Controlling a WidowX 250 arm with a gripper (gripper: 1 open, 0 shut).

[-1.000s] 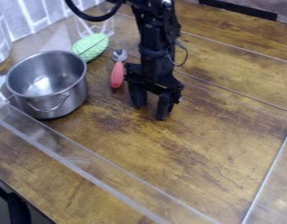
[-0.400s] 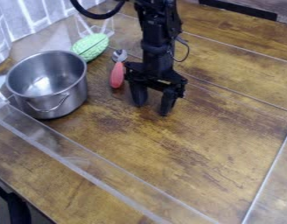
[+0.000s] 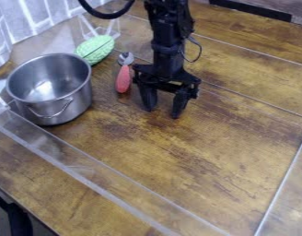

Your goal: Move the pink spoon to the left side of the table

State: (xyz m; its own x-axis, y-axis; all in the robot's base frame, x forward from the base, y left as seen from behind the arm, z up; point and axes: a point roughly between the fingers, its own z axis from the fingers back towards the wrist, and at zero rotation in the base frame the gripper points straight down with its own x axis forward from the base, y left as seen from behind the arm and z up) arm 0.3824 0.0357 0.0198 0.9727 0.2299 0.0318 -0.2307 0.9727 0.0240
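1. The gripper [image 3: 164,109] is turning slightly on the spot, its fingers spread and holding nothing; the spoon [image 3: 124,74] is lying where it was, so the move is still waiting to begin.
2. The spoon is resting on the table [image 3: 203,175], between pot [image 3: 49,89] and gripper.
3. The green thing [image 3: 96,49] is sitting near its silvery end.
4. The pot is probably crowding any path toward the view's left.

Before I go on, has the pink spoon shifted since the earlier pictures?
No, the pink spoon lies where it did, just right of the silver pot in the view.
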